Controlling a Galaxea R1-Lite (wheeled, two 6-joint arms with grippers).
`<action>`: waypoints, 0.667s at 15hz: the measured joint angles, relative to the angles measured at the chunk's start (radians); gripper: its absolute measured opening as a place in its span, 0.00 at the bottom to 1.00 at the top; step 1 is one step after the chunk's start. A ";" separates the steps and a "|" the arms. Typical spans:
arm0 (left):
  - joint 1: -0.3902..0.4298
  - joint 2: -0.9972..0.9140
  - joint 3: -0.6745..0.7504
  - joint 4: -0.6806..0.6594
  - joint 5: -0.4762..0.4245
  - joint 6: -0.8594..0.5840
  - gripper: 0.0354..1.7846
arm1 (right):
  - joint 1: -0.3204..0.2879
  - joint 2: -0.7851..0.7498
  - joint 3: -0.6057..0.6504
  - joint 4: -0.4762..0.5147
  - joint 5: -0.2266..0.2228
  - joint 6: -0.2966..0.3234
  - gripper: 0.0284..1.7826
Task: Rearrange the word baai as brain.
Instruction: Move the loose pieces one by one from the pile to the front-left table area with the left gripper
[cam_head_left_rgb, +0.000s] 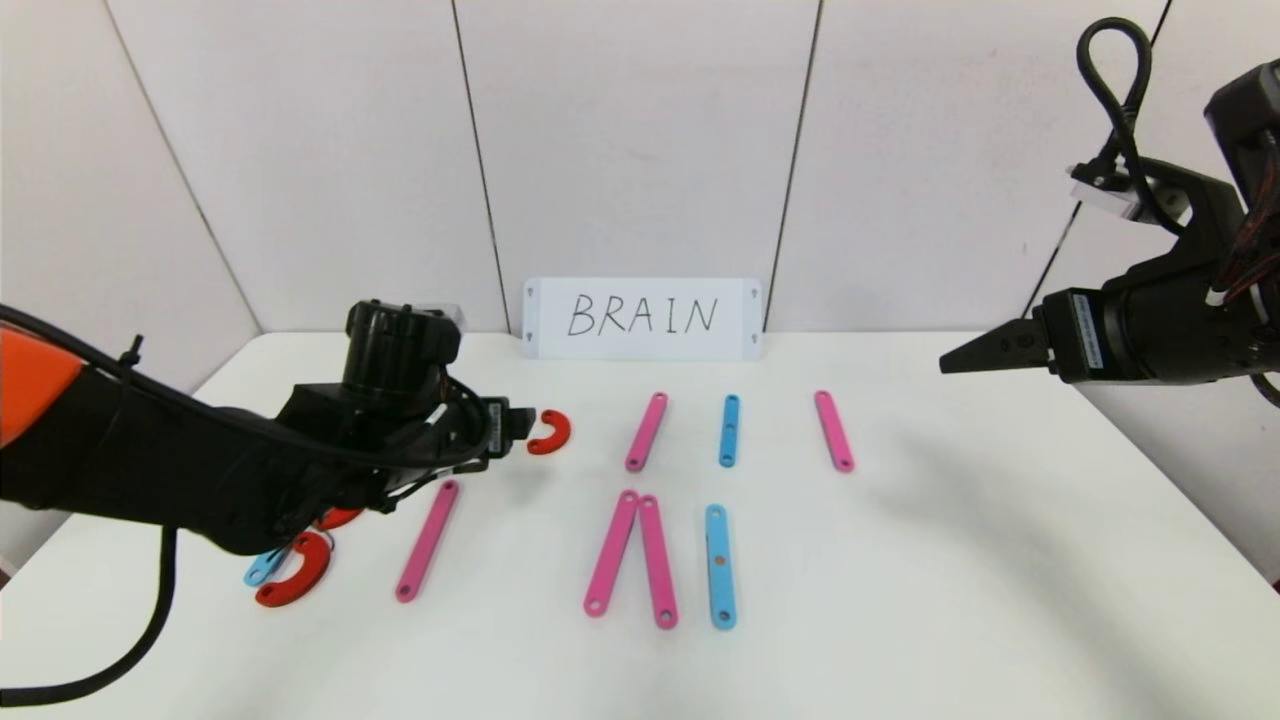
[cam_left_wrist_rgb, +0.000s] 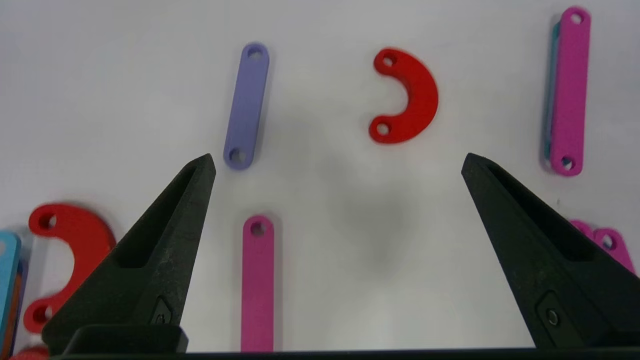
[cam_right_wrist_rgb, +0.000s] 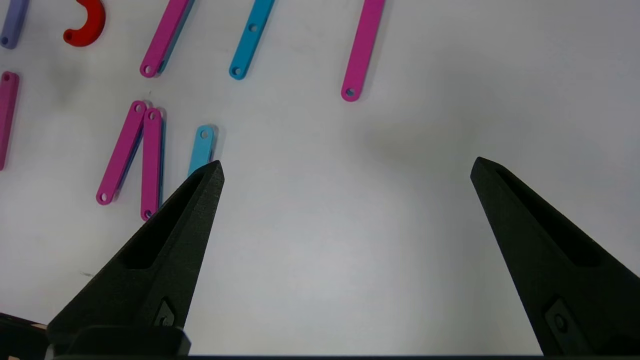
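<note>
We saw the left gripper (cam_left_wrist_rgb: 337, 165) low over the table (cam_head_left_rgb: 1000, 560), at the left of the head view, its jaws wide apart and holding nothing. Beyond its tips lay a purple strip (cam_left_wrist_rgb: 246, 106) and a red curve (cam_left_wrist_rgb: 406, 96). The other letter pieces, pink strips (cam_head_left_rgb: 630, 553) and blue strips (cam_head_left_rgb: 720, 566), lay at the centre, below the white card (cam_head_left_rgb: 642, 318). The right gripper (cam_right_wrist_rgb: 345, 167) hung at the right edge, also open and empty.

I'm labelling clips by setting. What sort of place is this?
Probably a lab test bench: a plain white table boxed in by white panels, with a handwritten BRAIN card propped as a prompt.
</note>
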 joint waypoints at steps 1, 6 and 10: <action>-0.010 0.027 -0.054 0.020 -0.003 0.007 0.96 | 0.000 0.003 0.000 -0.002 0.000 0.000 0.97; -0.031 0.138 -0.185 0.059 -0.083 0.059 0.96 | -0.002 0.021 0.001 -0.006 -0.005 0.000 0.97; -0.032 0.206 -0.241 0.061 -0.087 0.077 0.96 | -0.001 0.035 0.001 -0.018 -0.007 0.000 0.97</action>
